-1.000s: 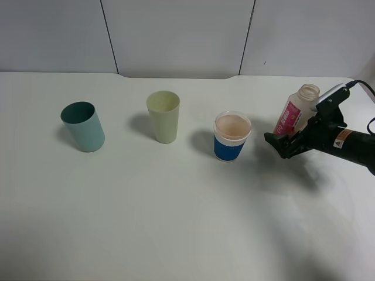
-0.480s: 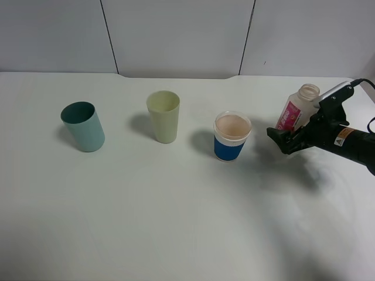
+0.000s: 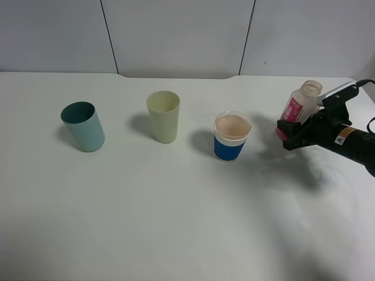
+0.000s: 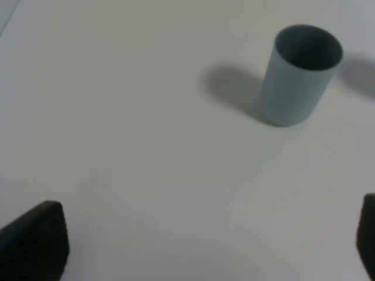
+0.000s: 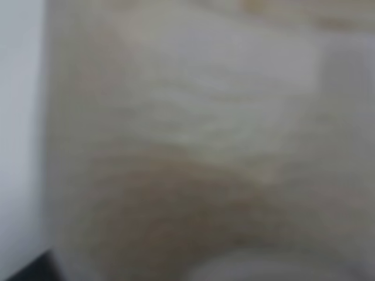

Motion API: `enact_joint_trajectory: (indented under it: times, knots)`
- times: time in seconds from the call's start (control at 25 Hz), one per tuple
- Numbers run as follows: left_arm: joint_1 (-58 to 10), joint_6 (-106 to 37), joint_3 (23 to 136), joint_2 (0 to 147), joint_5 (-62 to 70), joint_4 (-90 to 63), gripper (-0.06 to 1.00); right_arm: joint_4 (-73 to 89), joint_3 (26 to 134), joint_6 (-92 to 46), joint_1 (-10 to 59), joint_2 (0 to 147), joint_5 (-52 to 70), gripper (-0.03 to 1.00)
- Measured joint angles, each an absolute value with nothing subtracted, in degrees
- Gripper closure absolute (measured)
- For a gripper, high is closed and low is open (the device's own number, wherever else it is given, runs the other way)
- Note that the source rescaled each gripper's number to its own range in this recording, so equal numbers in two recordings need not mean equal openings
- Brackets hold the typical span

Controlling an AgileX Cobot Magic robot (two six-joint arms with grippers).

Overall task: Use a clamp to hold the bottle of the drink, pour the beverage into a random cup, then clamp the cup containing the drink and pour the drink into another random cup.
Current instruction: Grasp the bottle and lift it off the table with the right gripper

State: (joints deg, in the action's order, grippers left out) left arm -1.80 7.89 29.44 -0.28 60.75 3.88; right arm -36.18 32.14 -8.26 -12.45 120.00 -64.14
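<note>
The bottle [image 3: 297,106] is way over at the right end of the surface [image 3: 176,234], leaning, with its open neck pointing up and away and the pink-red label facing the cups. The right fingers [image 3: 287,130] sit low around its bottom end, with the black arm running off toward the right edge. Honestly I can't tell if they're clamped tight on it or just closing in around it. The right wrist view is no help, since the bottle [image 5: 187,146] fills it as 1 big pale blur.

Just to the left of that, near but not touching, is the blue-sleeved cup [image 3: 231,147], upright, with the light brown-pink beverage [image 3: 232,125] showing inside near the rim. Further left there's a pale yellow-green cup [image 3: 163,120], and well apart beyond that the teal cup [image 3: 84,130]. All 3 cups stand in a rough row.

The left fingers [image 4: 35,240] are spread wide open with nothing between them, just bare surface, and the teal cup stands well out in front of them. That arm doesn't show in the high view at all.
</note>
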Motion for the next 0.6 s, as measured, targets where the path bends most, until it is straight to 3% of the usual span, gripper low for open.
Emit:
enact_joint_trajectory:
  times: [0.16, 0.24, 0.6]
  knots:
    - [-1.8, 7.9, 29.4, -0.3, 60.7, 3.9, -0.06, -33.0, 32.1, -8.2, -12.3, 120.0, -64.1, 0.85]
    - [-1.8, 7.9, 29.4, -0.3, 60.7, 3.9, -0.06, -30.7, 32.1, -8.2, -11.7, 120.0, -64.1, 0.92]
    - [-1.8, 7.9, 29.4, -0.3, 60.7, 3.9, -0.06, -26.5, 32.3, -8.2, -8.0, 120.0, -63.0, 0.93]
